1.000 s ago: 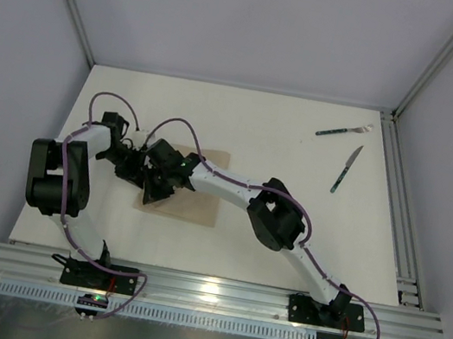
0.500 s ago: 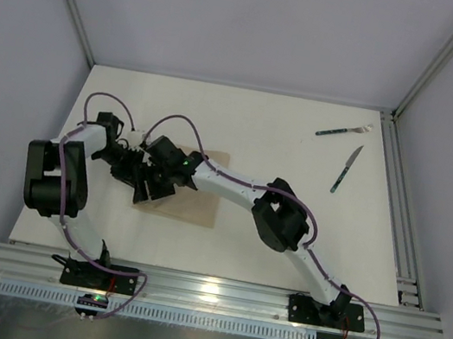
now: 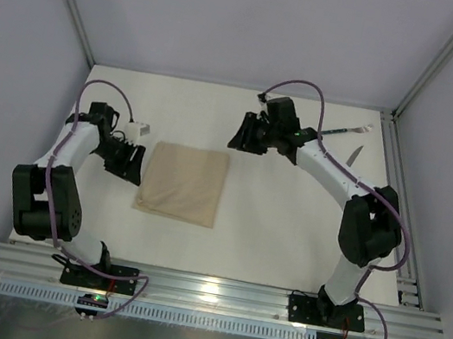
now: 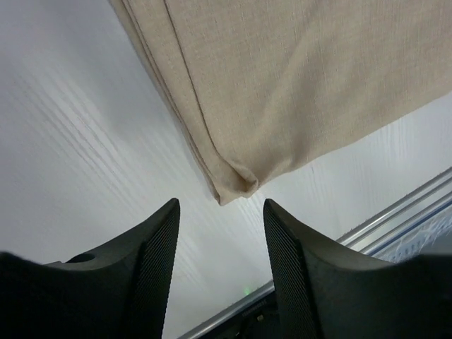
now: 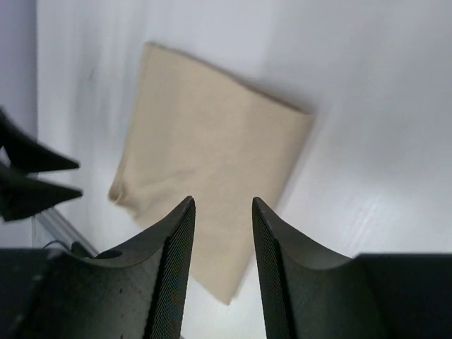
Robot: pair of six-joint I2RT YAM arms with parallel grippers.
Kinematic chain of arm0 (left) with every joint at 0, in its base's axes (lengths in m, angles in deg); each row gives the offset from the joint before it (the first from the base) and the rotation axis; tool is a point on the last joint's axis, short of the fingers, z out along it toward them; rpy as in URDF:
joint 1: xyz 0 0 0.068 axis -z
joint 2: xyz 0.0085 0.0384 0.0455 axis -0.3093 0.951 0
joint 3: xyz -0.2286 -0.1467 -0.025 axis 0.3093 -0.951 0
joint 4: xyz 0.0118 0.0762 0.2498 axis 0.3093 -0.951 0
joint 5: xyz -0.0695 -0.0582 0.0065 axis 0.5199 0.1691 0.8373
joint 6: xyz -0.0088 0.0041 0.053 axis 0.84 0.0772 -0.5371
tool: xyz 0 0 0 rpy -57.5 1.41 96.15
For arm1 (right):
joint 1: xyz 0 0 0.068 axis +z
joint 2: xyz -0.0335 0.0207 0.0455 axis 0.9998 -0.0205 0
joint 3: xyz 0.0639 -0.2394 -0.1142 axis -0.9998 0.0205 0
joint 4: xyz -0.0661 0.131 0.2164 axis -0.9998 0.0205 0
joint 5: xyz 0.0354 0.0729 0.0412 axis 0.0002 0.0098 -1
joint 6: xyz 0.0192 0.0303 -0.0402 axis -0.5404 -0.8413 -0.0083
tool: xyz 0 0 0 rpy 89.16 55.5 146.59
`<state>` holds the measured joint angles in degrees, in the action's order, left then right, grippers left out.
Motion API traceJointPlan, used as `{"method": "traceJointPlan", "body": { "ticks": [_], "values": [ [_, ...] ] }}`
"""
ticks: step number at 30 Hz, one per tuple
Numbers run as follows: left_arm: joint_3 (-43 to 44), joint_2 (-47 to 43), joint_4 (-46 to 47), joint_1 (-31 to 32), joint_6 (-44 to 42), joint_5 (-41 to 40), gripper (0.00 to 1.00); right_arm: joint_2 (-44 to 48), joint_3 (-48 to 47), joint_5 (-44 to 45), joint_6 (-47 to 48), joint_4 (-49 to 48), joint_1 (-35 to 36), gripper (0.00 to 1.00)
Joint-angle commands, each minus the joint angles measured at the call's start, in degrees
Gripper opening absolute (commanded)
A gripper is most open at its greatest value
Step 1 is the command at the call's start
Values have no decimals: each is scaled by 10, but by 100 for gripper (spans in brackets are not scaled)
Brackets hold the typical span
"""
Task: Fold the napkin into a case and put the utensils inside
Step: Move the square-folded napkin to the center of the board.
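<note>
Plain white tabletop [image 3: 287, 224], and flat on it lies the folded beige-tan cloth napkin [image 3: 182, 184], with nothing gripping it. The left claw [image 4: 220, 210] gapes empty, the cloth's corner just ahead of its fingertips. The right claw [image 5: 222, 205] is parted too and empty, with the napkin out ahead and apart. Behind that claw sit the green-handled fork [image 3: 358, 129] and the silver-bladed knife [image 3: 353, 156], both partly hidden by the arm.
</note>
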<state>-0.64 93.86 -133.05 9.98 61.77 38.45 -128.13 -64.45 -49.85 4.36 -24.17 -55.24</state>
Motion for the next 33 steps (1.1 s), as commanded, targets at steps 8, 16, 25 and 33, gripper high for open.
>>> {"method": "traceJointPlan", "body": {
  "ticks": [8, 16, 25, 33],
  "values": [
    [-51, 12, 10, 92, -2, -97, 56, -167, -45, -92, -22, -92, -78, 55],
    [-56, 48, 16, 109, -2, -99, 31, -224, -41, -117, -65, -146, -77, 54],
    [-65, 54, 26, 108, -7, -135, 0, -250, -40, -124, -100, -168, -71, 22],
    [-64, 15, 15, 99, -31, -128, 5, -161, 77, -82, -105, -200, -70, 4]
  ]
}}
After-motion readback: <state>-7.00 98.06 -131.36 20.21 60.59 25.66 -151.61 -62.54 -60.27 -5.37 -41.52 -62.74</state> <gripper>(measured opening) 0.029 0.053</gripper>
